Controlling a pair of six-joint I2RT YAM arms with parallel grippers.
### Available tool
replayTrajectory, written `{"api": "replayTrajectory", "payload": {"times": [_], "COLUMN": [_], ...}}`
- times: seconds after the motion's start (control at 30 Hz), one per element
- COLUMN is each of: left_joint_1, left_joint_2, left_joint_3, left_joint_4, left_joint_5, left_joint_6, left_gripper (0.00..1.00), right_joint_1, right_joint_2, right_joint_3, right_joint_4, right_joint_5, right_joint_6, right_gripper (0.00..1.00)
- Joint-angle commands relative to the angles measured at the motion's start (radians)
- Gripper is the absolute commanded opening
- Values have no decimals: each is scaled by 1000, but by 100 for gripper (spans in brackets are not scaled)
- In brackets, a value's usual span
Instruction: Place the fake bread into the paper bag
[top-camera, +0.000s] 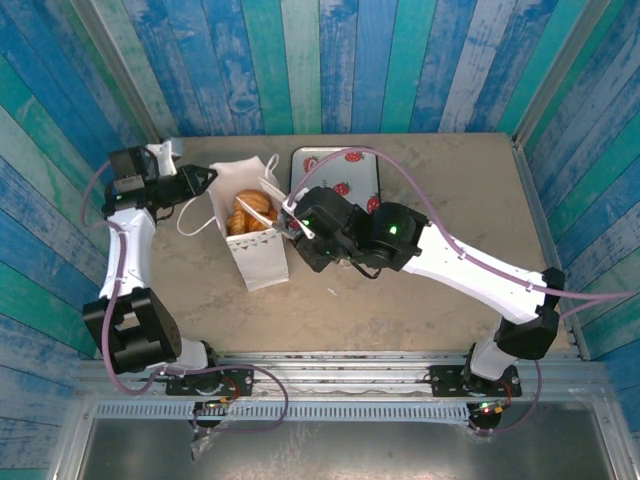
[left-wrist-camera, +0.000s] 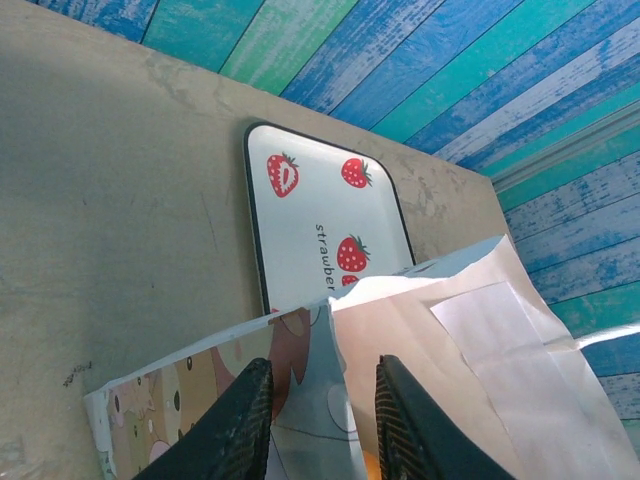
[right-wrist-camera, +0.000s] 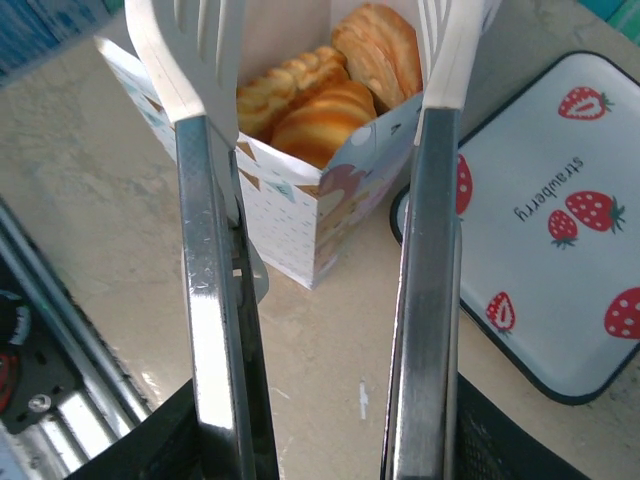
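The paper bag stands upright at the table's centre left with several golden-brown pieces of fake bread inside. My left gripper is at the bag's left rim. In the left wrist view it is open, its black fingers straddling the bag's wall with gaps either side. My right gripper carries metal tongs with white tips. In the right wrist view it is open, the tong tips apart over the bag and bread, nothing between them.
A strawberry-print white tray lies flat just right of the bag, also seen as the tray and tray in the wrist views. Blue-green plank walls enclose the table on three sides. A metal rail runs along the near edge.
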Motion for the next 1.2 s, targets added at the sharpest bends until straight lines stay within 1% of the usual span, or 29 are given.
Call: {"api": "replayTrajectory", "payload": {"times": [0.0,0.13,0.23,0.43,0.57,0.63,0.73,0.9,1.03,1.17], "left_joint_1": [-2,-22,-49,-101,-128,-135,-137,-137,-137,-136], "left_joint_2": [13,27,46,77,94,98,96,70,21,-50], "left_joint_3": [8,24,38,60,77,85,88,99,97,83], "left_joint_4": [13,19,25,41,52,58,82,78,78,82], "left_joint_5": [37,34,30,9,1,0,-3,-55,-145,-267], "left_joint_6": [-6,-11,-13,-30,-41,-49,-66,-54,-45,-34], "left_gripper": [31,29,29,28,28,29,37,50,62,75], "right_joint_1": [-11,-33,-89,-272,-405,-445,-476,-483,-484,-482], "right_joint_2": [-94,-189,-266,-399,-451,-458,-445,-378,-284,-209], "right_joint_3": [47,21,-48,-258,-419,-490,-581,-693,-744,-782], "right_joint_4": [89,148,183,188,186,202,233,314,377,422], "right_joint_5": [-64,-87,-85,-80,-139,-163,-180,-153,-159,-164], "right_joint_6": [29,47,70,128,158,162,162,159,144,162], "right_gripper": [47,47,47,47,46,46,44,44,44,44]}}
